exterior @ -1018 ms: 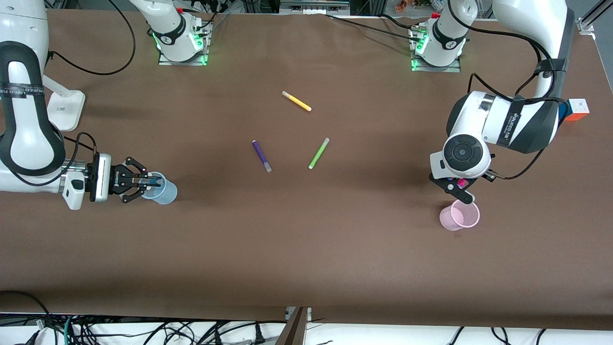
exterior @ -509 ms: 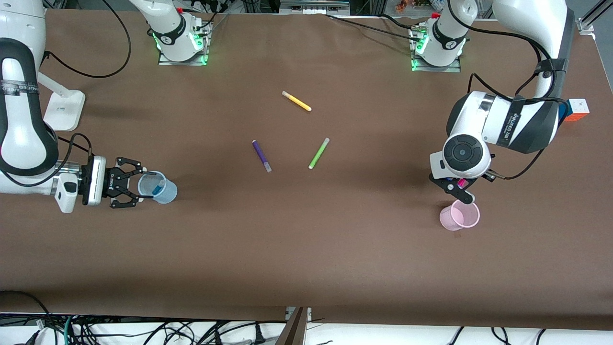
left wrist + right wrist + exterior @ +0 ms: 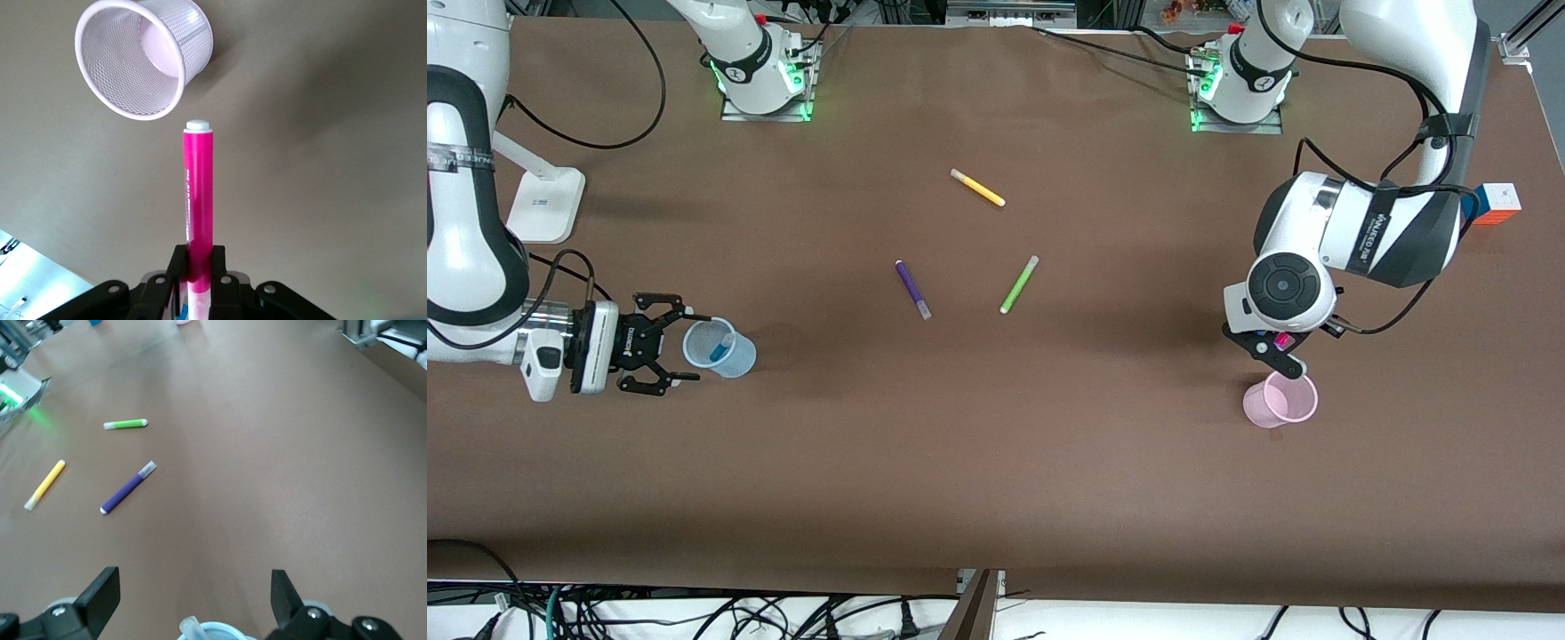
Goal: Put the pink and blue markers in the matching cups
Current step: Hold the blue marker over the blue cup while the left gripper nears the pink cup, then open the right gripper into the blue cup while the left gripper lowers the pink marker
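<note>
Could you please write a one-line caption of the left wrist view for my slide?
Left gripper holds the pink marker just short of the pink cup on the table.

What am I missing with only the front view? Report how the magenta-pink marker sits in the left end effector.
Observer: Left wrist view: the left end effector clamps the slim magenta-pink marker near its pale pink cap.
Operator: Check it against the cup.
Observer: There, its free end shows just outside the rim of the pale pink mesh cup, not over the opening.
Operator: Now the right side.
Observer: Right wrist view: the right end effector is spread wide; the bright blue marker pokes out of the pale blue cup.
</note>
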Available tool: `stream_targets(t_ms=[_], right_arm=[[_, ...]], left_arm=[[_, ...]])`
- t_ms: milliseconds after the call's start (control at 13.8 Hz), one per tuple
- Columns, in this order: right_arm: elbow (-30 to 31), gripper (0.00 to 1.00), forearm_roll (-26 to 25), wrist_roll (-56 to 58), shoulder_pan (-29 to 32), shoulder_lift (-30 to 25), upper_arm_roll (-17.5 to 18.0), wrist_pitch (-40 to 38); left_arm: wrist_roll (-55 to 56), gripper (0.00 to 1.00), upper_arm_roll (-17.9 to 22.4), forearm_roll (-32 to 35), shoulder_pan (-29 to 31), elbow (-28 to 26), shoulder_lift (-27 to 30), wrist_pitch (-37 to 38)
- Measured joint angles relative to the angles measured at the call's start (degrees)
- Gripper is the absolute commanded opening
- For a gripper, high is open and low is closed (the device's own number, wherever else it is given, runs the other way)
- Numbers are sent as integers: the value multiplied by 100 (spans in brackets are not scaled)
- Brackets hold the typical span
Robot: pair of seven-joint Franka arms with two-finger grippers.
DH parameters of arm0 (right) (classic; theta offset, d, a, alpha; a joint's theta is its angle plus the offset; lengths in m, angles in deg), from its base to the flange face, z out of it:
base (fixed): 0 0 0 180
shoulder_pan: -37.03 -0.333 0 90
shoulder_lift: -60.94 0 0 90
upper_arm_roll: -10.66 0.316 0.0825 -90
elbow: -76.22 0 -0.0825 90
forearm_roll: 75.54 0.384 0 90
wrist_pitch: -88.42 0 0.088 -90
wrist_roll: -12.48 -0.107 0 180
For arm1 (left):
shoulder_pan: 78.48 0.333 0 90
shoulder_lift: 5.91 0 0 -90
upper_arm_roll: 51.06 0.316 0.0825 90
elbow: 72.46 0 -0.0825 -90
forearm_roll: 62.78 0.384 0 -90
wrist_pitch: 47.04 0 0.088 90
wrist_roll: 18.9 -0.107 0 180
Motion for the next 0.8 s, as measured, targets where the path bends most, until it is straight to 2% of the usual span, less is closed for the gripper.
stream_targets(t_ms=[145, 218, 291, 436, 800], right_arm=[[-88, 100, -342, -746, -13, -71, 38, -38], [-109, 100, -548, -1146, -37, -138, 55, -58], [-141, 100, -763, -1553, -93, -211, 66, -71], [-224, 100, -1280, -2528, -275, -394, 74, -159], [-660, 100, -2627, -5308, -598, -732, 79, -1080]], left_arm=[[-75, 6, 2, 47, 3, 14, -16, -15], [-818, 6, 14, 682, 71, 379, -231, -37], [-1300, 6, 31, 985, 200, 906, -550, -25], [-1728, 6, 47, 1114, 409, 1540, -1034, -10], [-1780, 8, -13, 1021, 411, 1762, -1251, 75]])
